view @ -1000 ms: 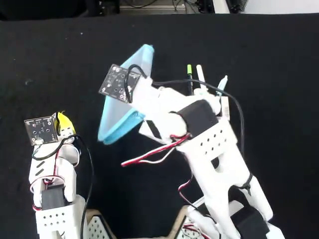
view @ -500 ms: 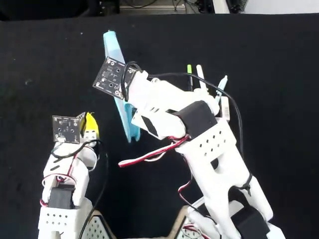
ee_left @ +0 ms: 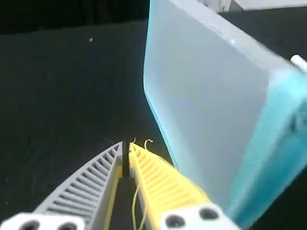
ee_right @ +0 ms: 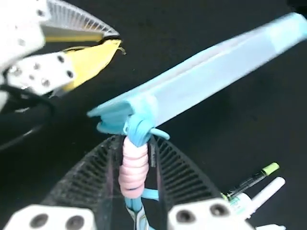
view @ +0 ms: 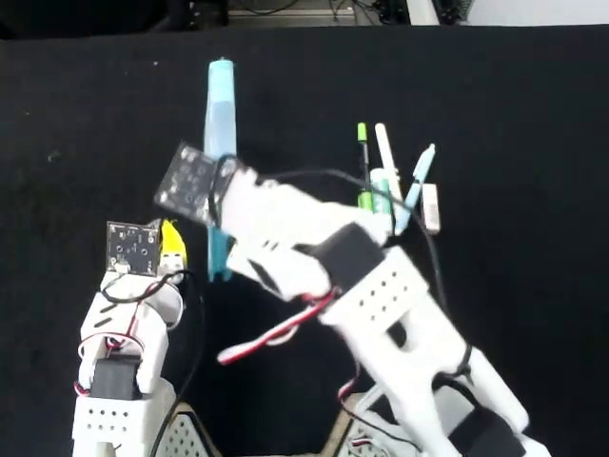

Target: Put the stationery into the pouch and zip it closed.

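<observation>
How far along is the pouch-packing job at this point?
Nothing looks packed yet. In hand: the right gripper is shut on the pull end of the pouch, holding it on edge. The left gripper is shut and empty beside it. Left to do: the pens and eraser lie on the table, so loading and zipping remain.

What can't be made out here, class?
High view: pouch is edge-on, its middle under the right arm, so open or zipped is unclear.
High view: the pens' lower ends are under that arm.
Right wrist view: the edge cuts off the pens.
</observation>
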### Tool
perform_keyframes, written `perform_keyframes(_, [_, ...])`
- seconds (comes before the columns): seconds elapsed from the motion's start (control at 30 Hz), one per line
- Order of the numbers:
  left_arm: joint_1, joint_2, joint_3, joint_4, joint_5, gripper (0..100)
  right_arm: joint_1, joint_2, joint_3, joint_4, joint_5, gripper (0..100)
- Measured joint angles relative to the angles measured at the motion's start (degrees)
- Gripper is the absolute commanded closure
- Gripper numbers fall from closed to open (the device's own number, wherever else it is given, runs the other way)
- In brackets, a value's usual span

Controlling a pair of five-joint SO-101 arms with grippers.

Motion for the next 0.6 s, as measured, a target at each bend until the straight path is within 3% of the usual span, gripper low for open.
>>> perform_keyframes(0.27, [-0.62, 0.00, 0.00, 1.49, -3.78, 97, -1.14, -9.41, 18.55, -8.62, -0.18, 98.7])
perform_keyframes(0.6, [-0.62, 0.00, 0.00, 1.49, -4.57, 97, -2.90, -22.15, 36.40, -27.25, -0.35, 98.7])
